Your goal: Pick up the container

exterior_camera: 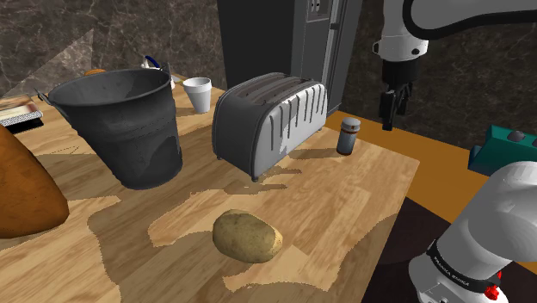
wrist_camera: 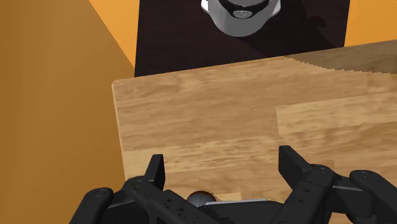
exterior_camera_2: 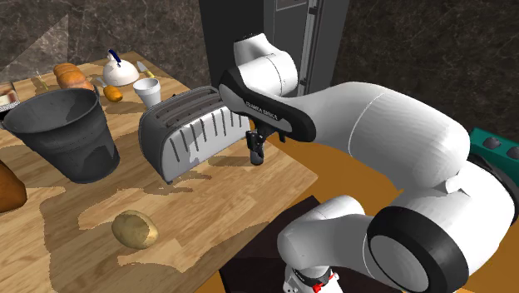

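Note:
The container (exterior_camera: 348, 136) is a small grey canister with a dark lid, upright on the wooden table (exterior_camera: 344, 224) near its far corner, just right of the toaster in the shoulder view. My black gripper (exterior_camera: 391, 120) hangs above and slightly to the right of it, pointing down, apart from it. In the wrist view the gripper (wrist_camera: 222, 168) is open with nothing between its fingers (wrist_camera: 156, 173). The container's rounded top (wrist_camera: 202, 198) peeks out low down, close to the palm. The table's corner lies below the hand.
A silver toaster (exterior_camera: 269, 116) stands mid-table, with a dark metal bucket (exterior_camera: 120, 120) to its left. A potato (exterior_camera: 247, 235) lies in front, a white cup (exterior_camera: 199, 93) behind. A brown loaf (exterior_camera: 21, 189) sits at the left edge. A teal object (exterior_camera: 503, 146) is at the right.

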`<act>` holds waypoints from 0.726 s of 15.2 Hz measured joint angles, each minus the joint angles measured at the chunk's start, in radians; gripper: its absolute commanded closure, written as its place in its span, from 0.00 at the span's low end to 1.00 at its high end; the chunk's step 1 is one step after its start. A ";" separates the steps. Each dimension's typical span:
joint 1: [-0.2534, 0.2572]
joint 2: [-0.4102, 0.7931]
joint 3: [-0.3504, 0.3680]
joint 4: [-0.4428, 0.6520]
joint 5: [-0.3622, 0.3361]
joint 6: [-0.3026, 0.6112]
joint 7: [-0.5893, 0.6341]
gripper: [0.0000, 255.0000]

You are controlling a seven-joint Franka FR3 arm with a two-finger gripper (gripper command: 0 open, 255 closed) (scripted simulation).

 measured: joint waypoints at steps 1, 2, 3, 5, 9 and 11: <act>0.000 0.000 0.000 0.000 0.000 0.000 0.000 0.00; 0.000 0.009 -0.007 -0.001 0.001 0.016 -0.007 0.00; -0.001 0.031 -0.021 0.004 0.000 0.045 -0.021 0.00; 0.002 0.071 -0.046 -0.003 0.007 0.120 -0.046 0.00; 0.009 0.178 -0.107 0.013 0.027 0.272 -0.118 0.00; 0.014 0.225 -0.128 0.029 0.043 0.326 -0.147 0.00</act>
